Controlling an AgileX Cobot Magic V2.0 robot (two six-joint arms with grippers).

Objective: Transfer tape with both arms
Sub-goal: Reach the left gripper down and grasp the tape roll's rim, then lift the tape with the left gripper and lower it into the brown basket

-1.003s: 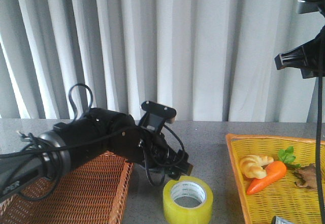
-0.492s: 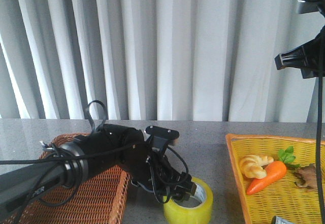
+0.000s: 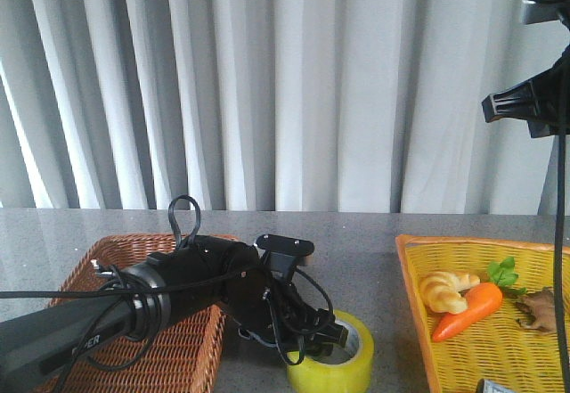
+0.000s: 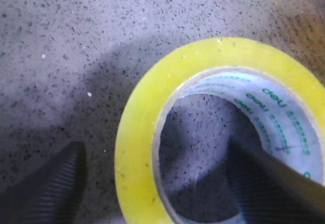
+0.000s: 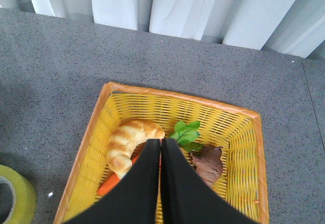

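The tape [image 3: 354, 372], a yellow roll with a white printed core, lies flat on the grey table between the two baskets. My left gripper [image 3: 326, 338] is down on it and open. In the left wrist view the gripper [image 4: 157, 186] straddles the roll's near wall [image 4: 134, 148]: one finger [image 4: 51, 188] is outside and the other [image 4: 269, 183] is inside the core. The jaws are apart from the wall. My right gripper [image 5: 161, 145] is shut and empty, high over the yellow basket [image 5: 86, 148]. Part of the right arm [image 3: 530, 103] shows at the upper right. The tape also shows in the right wrist view [image 5: 18, 198].
A brown wicker basket [image 3: 134, 246] stands at the left, under the left arm. The yellow basket [image 3: 411, 268] at the right holds a toy croissant [image 3: 445, 290], an orange carrot [image 3: 468, 311] and a brown toy [image 3: 537, 308]. A grey curtain hangs behind the table.
My left arm has swung down and forward, lowering its open gripper from just above and behind the tape onto the roll's wall. The right arm has not moved.
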